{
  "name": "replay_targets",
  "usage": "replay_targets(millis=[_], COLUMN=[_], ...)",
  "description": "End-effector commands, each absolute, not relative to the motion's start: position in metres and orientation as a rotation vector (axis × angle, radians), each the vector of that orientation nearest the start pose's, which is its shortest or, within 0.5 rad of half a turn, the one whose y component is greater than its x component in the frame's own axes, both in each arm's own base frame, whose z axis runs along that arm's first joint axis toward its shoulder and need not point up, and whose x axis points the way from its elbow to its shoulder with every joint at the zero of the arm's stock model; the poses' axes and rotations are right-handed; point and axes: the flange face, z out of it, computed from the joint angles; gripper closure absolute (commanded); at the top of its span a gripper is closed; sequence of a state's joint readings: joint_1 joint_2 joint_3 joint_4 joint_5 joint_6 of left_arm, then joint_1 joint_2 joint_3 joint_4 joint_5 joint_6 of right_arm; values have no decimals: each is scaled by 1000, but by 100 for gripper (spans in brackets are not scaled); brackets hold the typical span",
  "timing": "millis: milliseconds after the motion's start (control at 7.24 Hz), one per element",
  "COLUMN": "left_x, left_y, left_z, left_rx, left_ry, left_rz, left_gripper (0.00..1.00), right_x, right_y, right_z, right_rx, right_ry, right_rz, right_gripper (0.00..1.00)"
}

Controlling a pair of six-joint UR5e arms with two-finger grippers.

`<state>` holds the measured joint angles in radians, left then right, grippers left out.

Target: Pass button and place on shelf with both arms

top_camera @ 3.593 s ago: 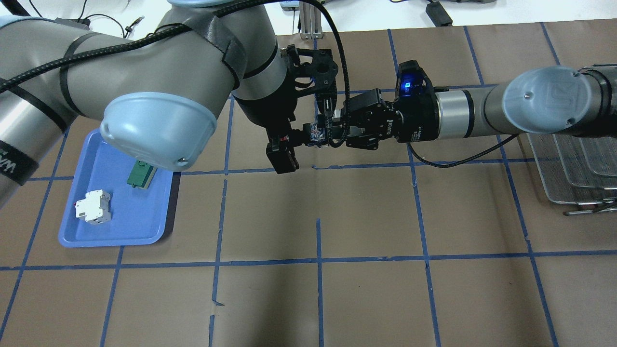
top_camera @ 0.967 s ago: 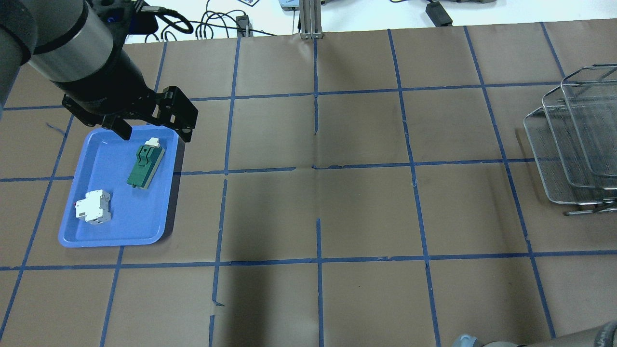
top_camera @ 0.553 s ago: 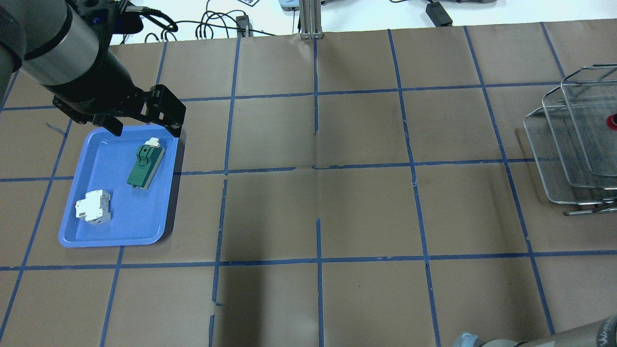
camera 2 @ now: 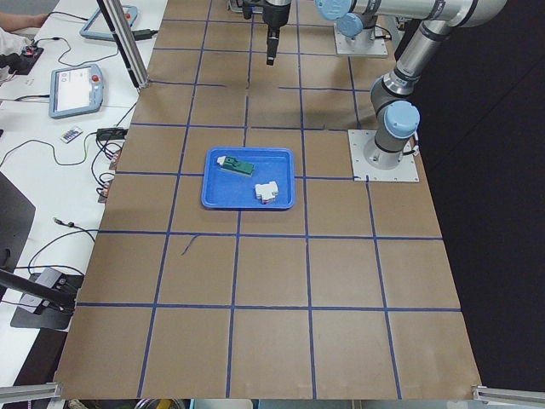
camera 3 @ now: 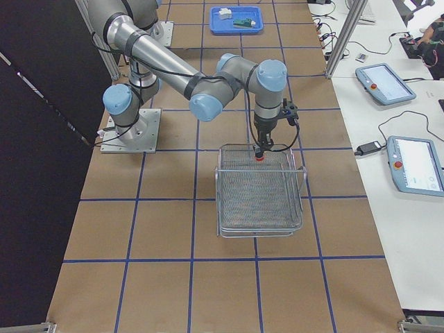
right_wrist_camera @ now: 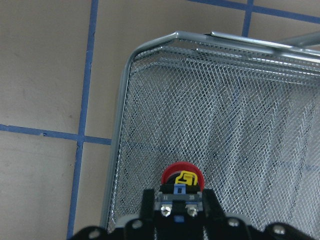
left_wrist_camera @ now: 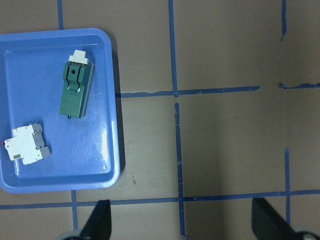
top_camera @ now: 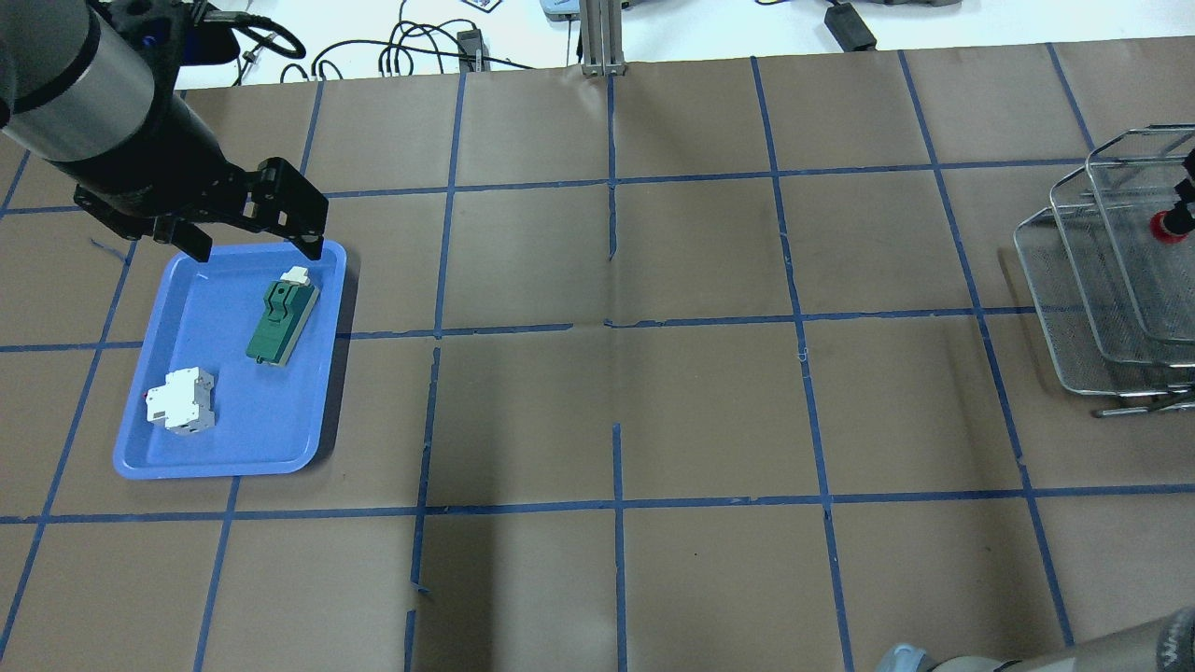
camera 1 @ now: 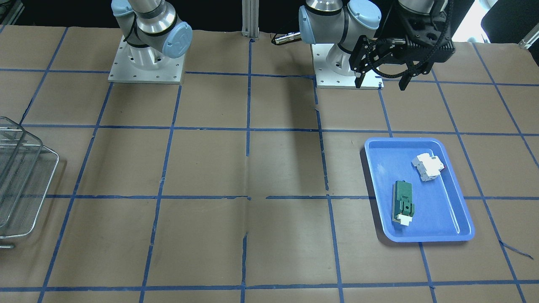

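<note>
While the right arm [camera 3: 229, 75] pointed straight down over the shelf [right_wrist_camera: 124, 105], the right gripper [right_wrist_camera: 180, 206] pinched the button [right_wrist_camera: 182, 178], red cap lowermost; the left gripper [top_camera: 250, 241] hung spread, raised near the blue tray [top_camera: 224, 359].

Handover at top centre is done: the left tool [top_camera: 254, 245] has let go and pulled back to the upper left, fingers wide apart. The right tool [right_wrist_camera: 180, 201] has carried the button [top_camera: 1167, 226] to the right edge, red cap now over the shelf [top_camera: 1055, 303].
</note>
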<state>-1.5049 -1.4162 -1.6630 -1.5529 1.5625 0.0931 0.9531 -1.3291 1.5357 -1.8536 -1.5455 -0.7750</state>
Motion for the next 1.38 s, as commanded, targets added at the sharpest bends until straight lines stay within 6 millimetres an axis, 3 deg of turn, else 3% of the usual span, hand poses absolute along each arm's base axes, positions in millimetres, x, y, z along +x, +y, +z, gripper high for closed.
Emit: replay_targets(millis=[0, 276, 553, 691, 829, 967, 1244], left_x=[-104, -108, -109, -110, -110, -110, -110], left_y=[-443, -449, -447, -444, -445, -444, -444], left_z=[502, 501, 502, 503, 506, 507, 507], left_rx=[17, -37, -69, -67, -72, -72, -67], left_ry=[3140, 3140, 3142, 3139, 3139, 3144, 3147], left_rz=[-118, -176, -172, -169, -164, -119, -119], left_gripper=[0, 0, 0, 0, 0, 0, 0], right_x=[-229, -198, -92, -28, 33, 85, 165], right_y=[-560, -540, -528, -518, -508, -500, -478], right_z=[412, 451, 497, 514, 521, 524, 525], right_rx=[-252, -260, -258, -111, 64, 134, 256], right_ry=[3154, 3140, 3141, 3139, 3132, 3140, 3119], right_rz=[-134, -119, -119, -127, -110, -116, -121], right_gripper=[0, 0, 0, 0, 0, 0, 0])
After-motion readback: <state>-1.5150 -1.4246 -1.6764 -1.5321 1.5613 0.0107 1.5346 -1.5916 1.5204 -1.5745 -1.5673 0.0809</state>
